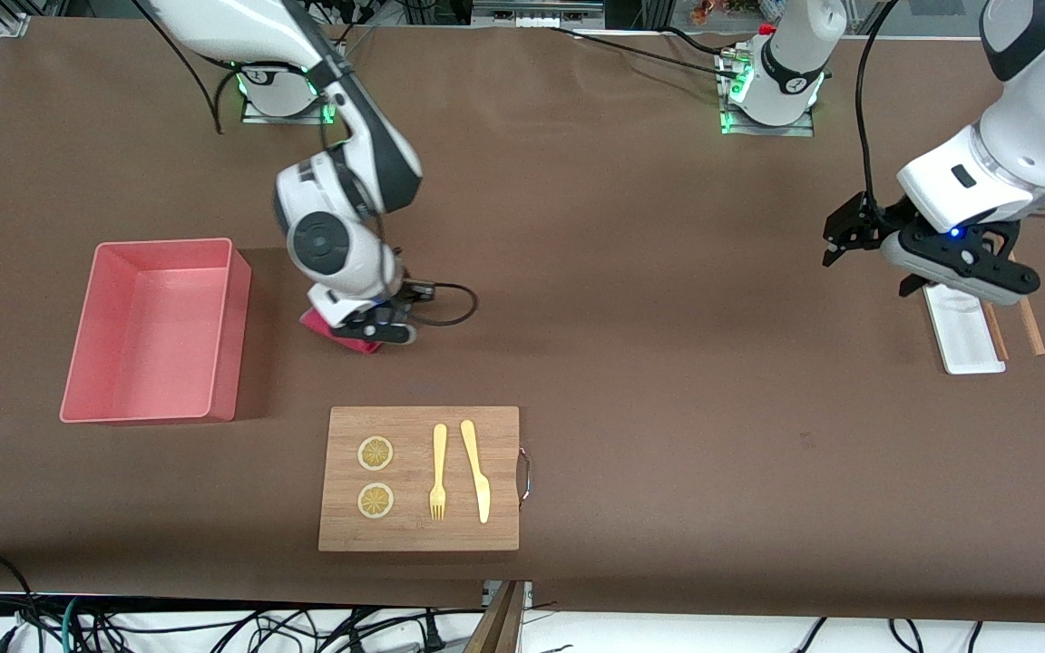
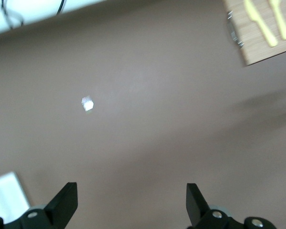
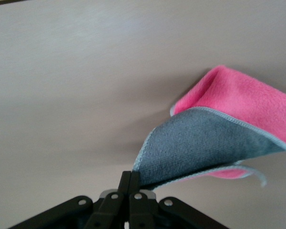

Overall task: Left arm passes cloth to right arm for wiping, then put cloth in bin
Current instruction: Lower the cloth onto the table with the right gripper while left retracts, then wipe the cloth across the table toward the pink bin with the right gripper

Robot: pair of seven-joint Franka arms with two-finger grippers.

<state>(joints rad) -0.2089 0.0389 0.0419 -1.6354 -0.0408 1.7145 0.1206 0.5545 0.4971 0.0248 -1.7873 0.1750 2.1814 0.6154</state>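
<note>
The crimson-pink cloth (image 1: pixel 315 320) with its grey backing is held low above the brown table beside the salmon-pink bin (image 1: pixel 234 336), toward the right arm's end. My right gripper (image 1: pixel 377 336) is carrying it. In the right wrist view its fingers (image 3: pixel 131 175) are pressed together at a corner of the cloth (image 3: pixel 219 138), which folds away with the grey side showing. My left gripper (image 1: pixel 835 243) is open and empty, up in the air toward the left arm's end, and it is moving; its view (image 2: pixel 131 193) shows bare table between the fingers.
A wooden cutting board (image 1: pixel 495 435) with a fork, a knife and two lemon slices lies nearer to the front camera than the cloth. A small flat white tray (image 1: pixel 962 331) and wooden chopsticks (image 1: pixel 1028 325) lie under the left arm.
</note>
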